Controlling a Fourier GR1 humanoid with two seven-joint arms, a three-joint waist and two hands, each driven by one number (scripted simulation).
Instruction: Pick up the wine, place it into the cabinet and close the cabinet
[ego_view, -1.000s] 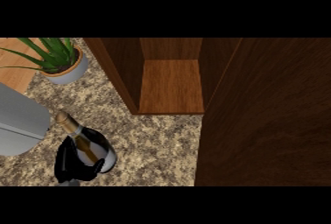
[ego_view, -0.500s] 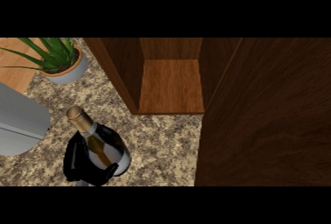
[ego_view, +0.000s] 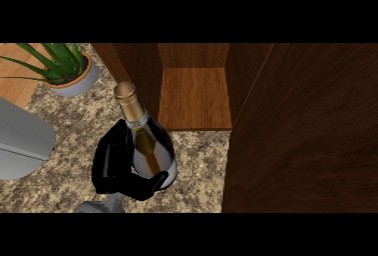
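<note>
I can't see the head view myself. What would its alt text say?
A black hand grips a wine bottle above a speckled stone counter, its gold-foiled neck pointing toward an open wooden cabinet. The cabinet door fills the right side; a potted plant sits at upper left.

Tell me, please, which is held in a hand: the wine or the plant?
The wine; the left hand curls round it, the plant stands free.

wine (ego_view: 150, 150): dark, gold foil | hand (ego_view: 117, 167): black | desk (ego_view: 74, 125): speckled tan-brown | cabinet (ego_view: 295, 130): dark wood | plant (ego_view: 55, 62): green, grey pot
</note>
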